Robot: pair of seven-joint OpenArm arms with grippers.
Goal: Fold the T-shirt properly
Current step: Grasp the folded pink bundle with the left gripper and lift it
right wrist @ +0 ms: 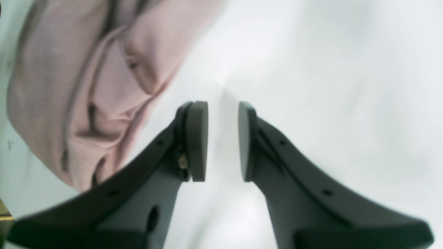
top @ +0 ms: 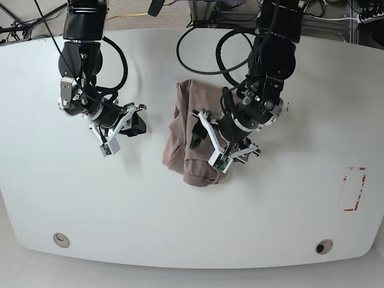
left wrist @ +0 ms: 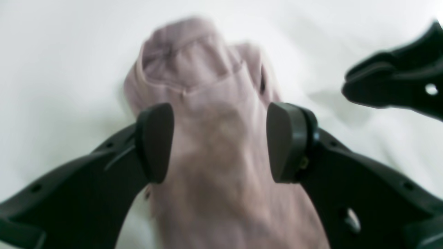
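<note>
The mauve T-shirt (top: 187, 137) lies bunched into a narrow, wrinkled bundle in the middle of the white table (top: 288, 204). My left gripper (top: 207, 144) hovers over the bundle's right side. In the left wrist view it (left wrist: 221, 141) is open, with the cloth (left wrist: 211, 103) showing between and beyond the pads; whether they touch it is unclear. My right gripper (top: 133, 125) is left of the shirt, apart from it. In the right wrist view it (right wrist: 222, 141) is open a little and empty over bare table, with the shirt (right wrist: 93, 79) at the upper left.
A red-outlined rectangle (top: 353, 189) is marked on the table at the right. Two round fittings (top: 60, 240) (top: 324, 246) sit near the front edge. Cables (top: 204, 42) loop at the back. The right gripper also shows at the left wrist view's upper right (left wrist: 394, 83).
</note>
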